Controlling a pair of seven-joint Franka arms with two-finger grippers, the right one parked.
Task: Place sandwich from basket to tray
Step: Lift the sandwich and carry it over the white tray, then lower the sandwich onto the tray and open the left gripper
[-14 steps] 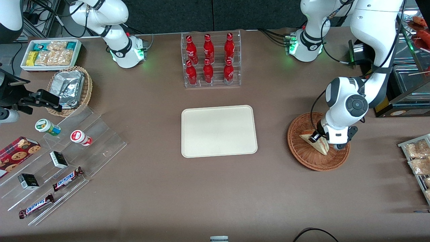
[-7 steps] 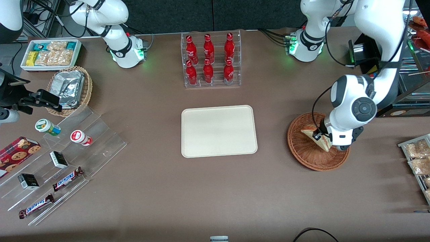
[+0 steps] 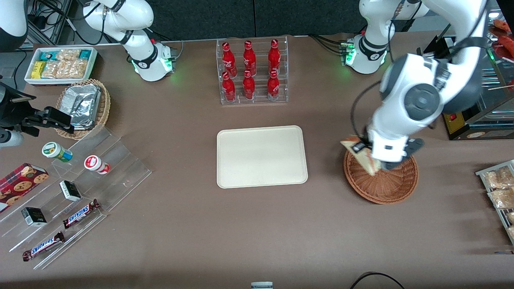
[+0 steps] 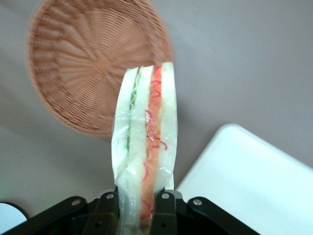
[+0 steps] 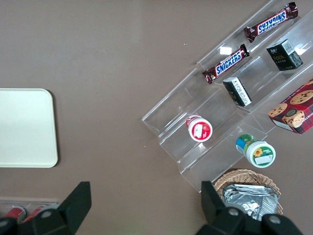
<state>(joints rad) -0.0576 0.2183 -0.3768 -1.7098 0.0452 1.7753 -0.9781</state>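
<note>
Two Snickers bars [image 3: 80,213] lie on the clear acrylic stepped display [image 3: 92,176] toward the parked arm's end of the table, and the name on their wrappers reads plainly. Next to them on the steps sit a red box of chocolate-chip cookies [image 3: 21,185], two small dark boxes [image 3: 70,190] whose print is too small to read, and two round cups, one green-lidded [image 3: 56,151] and one red-lidded [image 3: 96,164]. Six red bottles [image 3: 249,70] with white script stand in a clear rack; the lettering cannot be made out. Farther from the front camera than the display are a tan wicker basket of foil packets [image 3: 84,106] and a white bin of snack packets [image 3: 60,64].

The gripper [image 3: 366,154] hangs above the basket's [image 3: 381,186] rim on the side facing the tray [image 3: 261,156], with most of it hidden under the arm's white wrist. In the wrist view its black fingers [image 4: 164,210] are clamped on the sandwich [image 4: 144,147] from both bread faces, near one end. The wedge is wrapped in clear film, with its green and red-orange filling stripe toward the camera. It is lifted clear of the basket [image 4: 93,63], whose woven floor shows bare below. A corner of the cream tray [image 4: 249,181] lies near, with nothing on it.
</note>
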